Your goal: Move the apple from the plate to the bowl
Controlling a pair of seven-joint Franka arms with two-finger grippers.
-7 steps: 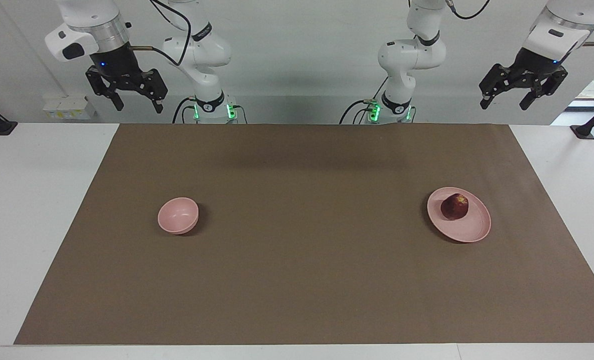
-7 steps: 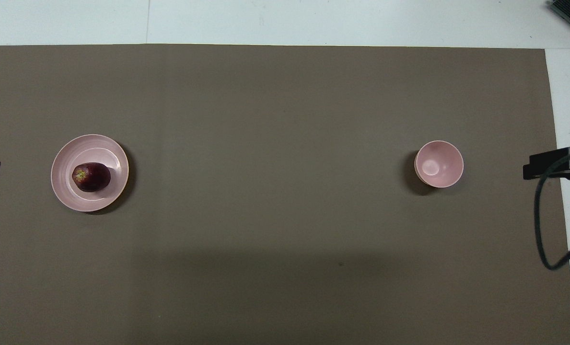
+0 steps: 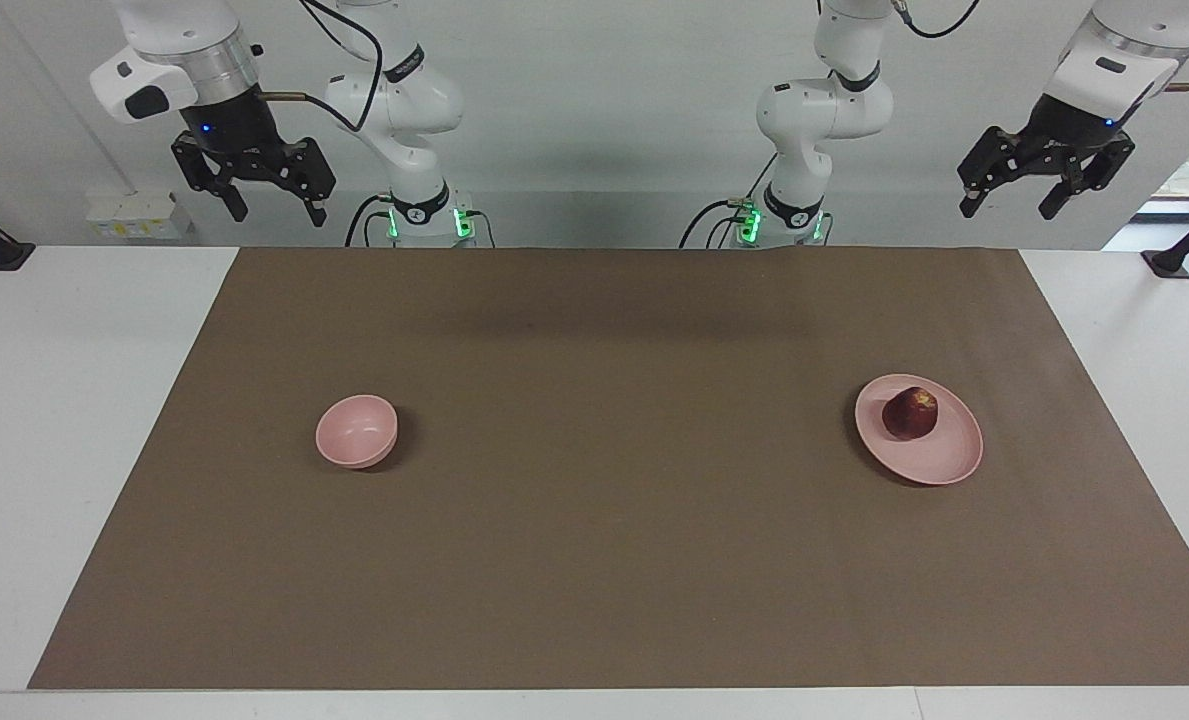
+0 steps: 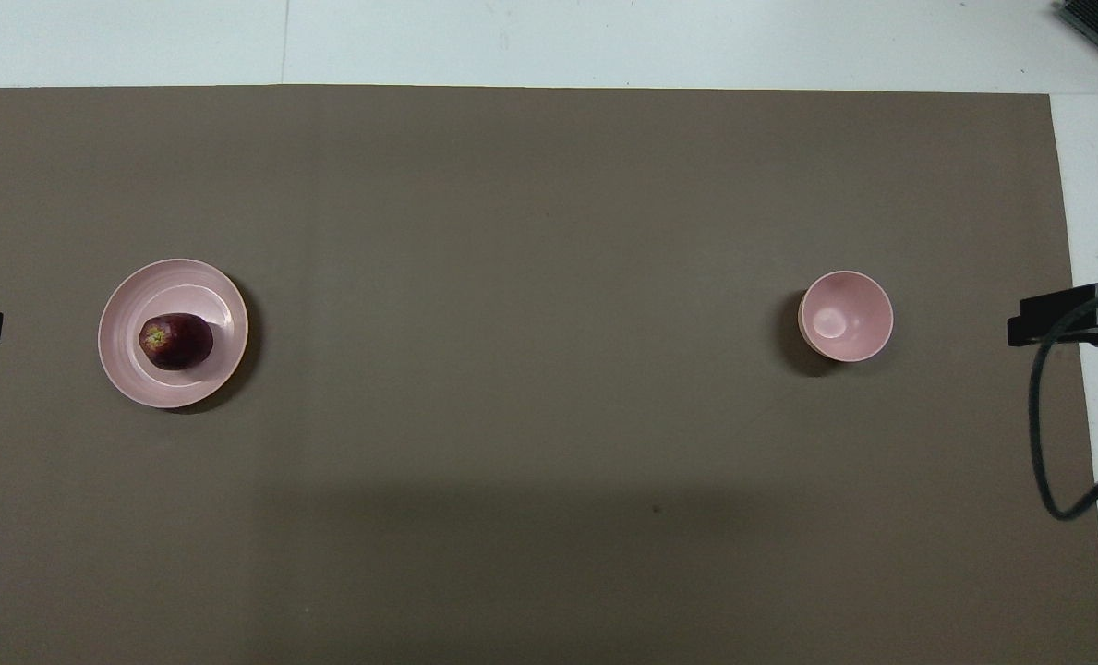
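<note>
Apple (image 3: pixel 910 413) sits on plate (image 3: pixel 919 429), bowl (image 3: pixel 356 430) empty toward the right arm's end; left gripper (image 3: pixel 1014 195) and right gripper (image 3: pixel 274 202) both hang spread and empty, so left should descend centred over apple, closing across its widest part

apple (image 4: pixel 177 341) on plate (image 4: pixel 124 369), bowl (image 4: pixel 846 316) well apart

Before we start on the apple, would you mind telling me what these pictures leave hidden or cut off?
- Underside of the apple: hidden in both views by its own body and the plate.
- Bowl floor: facing view, the near wall covers part of it.
- Left gripper and right gripper: overhead view's side edges cut them to dark slivers.
- Both arms' upper links: facing view, cut by the top edge.
</note>
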